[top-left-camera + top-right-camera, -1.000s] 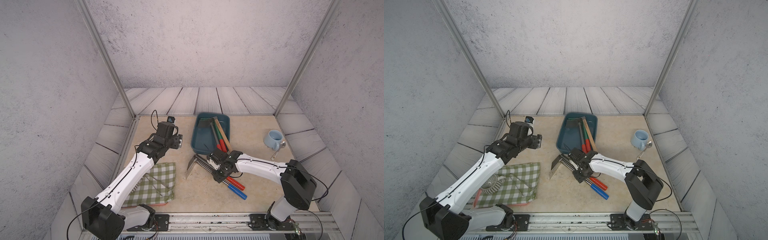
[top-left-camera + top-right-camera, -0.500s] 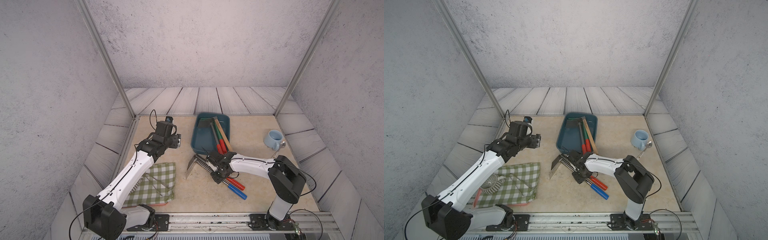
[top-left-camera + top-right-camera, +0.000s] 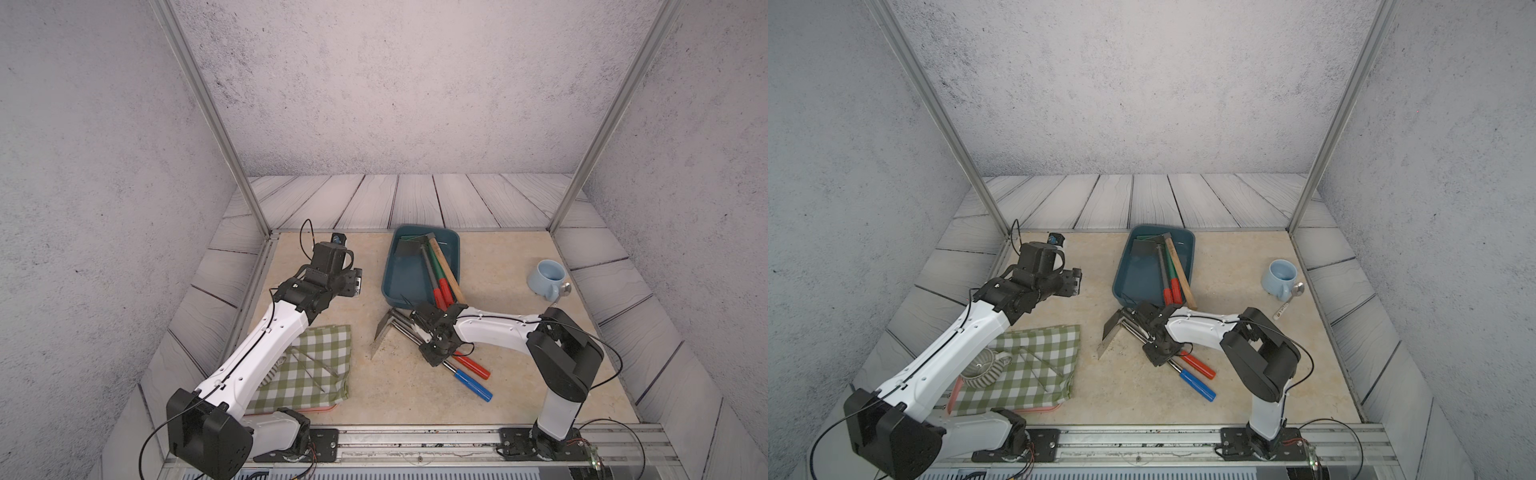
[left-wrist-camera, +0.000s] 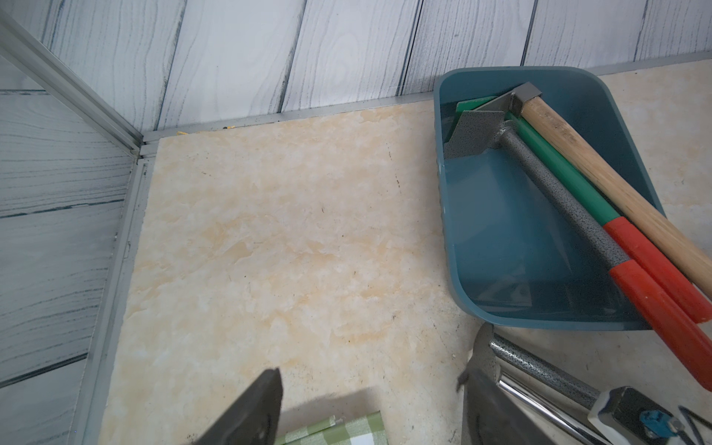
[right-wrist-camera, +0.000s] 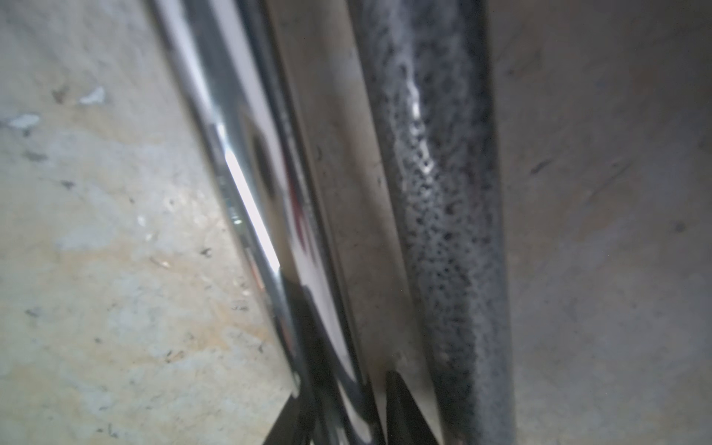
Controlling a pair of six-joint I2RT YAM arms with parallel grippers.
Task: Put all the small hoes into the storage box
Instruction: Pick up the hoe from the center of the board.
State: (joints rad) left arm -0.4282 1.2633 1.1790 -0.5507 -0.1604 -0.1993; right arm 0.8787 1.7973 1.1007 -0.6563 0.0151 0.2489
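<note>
Right hand (image 3: 428, 336), closed on the chrome-shafted, blue-handled small hoe (image 3: 471, 383) at lower centre, may snag the speckled-grey, red-handled tool (image 3: 471, 365) just beside it when lifting.

right hand (image 3: 426, 330) | jaws closed at the hoe shafts (image 3: 400, 323) | right elbow (image 3: 561, 357) swung inward

The left arm (image 3: 266, 345) is angling up toward the centre-left in both top views, its left gripper (image 3: 356, 286) hanging with jaws apart. The right arm (image 3: 494, 330) is bending low across the centre, its right gripper (image 3: 419, 323) pinching closed.
</note>
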